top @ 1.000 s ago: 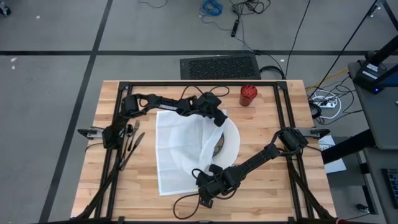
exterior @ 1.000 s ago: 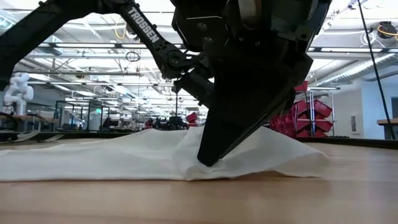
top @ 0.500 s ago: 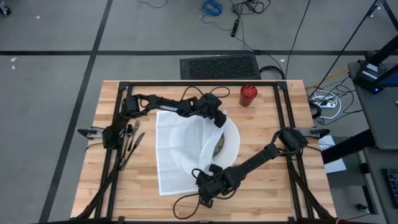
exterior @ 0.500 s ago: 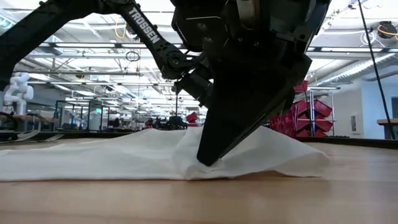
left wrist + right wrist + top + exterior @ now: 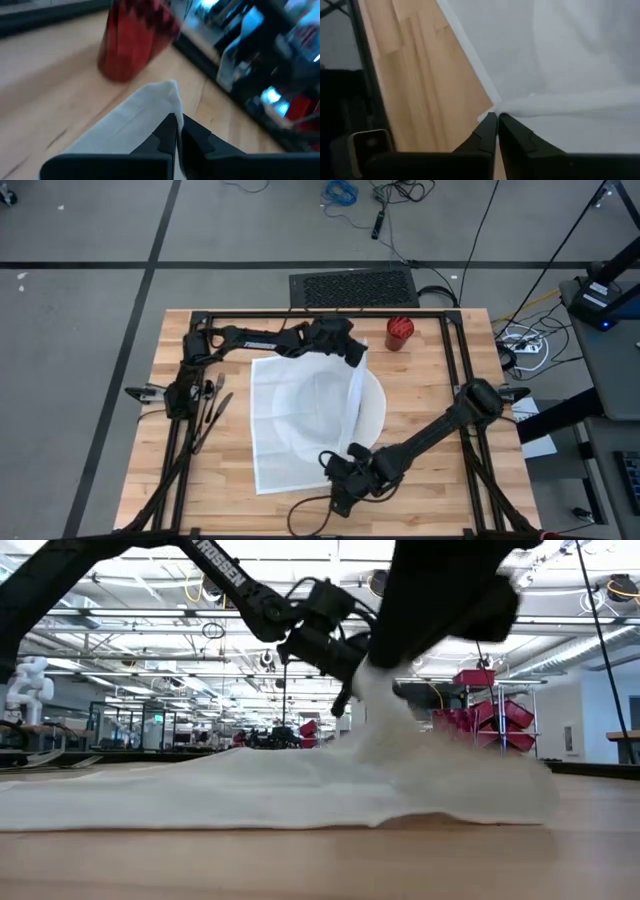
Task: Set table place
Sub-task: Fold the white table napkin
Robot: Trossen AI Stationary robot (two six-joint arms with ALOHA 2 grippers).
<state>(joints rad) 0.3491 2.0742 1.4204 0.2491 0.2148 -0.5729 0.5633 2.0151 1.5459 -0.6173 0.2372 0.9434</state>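
Observation:
A white cloth (image 5: 300,415) lies spread on the table (image 5: 430,390), partly over a round white plate (image 5: 375,412). Its right edge is raised in a ridge (image 5: 400,740) between my two grippers, while its left part stays flat on the wood. My left gripper (image 5: 357,358) is shut on the cloth's far right corner. At the near right corner my right gripper (image 5: 352,454) is shut as well. A red cup (image 5: 399,333) stands on the table just beyond the left gripper. My left gripper pinches the cloth's far right corner (image 5: 167,102) between its two fingers, and the corner's tip sticks out past the fingertips. The fingers slant down from the table's far left. The corner is lifted clear of the table, and the cloth slopes down from it. My right gripper pinches the cloth's near right corner (image 5: 492,109) between its two fingertips, coming steeply from above on the near side. The corner is off the wood. From it the right edge runs raised toward the other gripper.
Cutlery (image 5: 210,405) lies along the table's left side by the left arm's base. The black metal frame (image 5: 460,370) rings the working area. Bare wood shows to the right of the plate and along the near edge.
Both grippers have gone up. The cloth's right edge, which lay low over the plate, is now lifted into a raised ridge between them. Its left part has stayed flat on the table.

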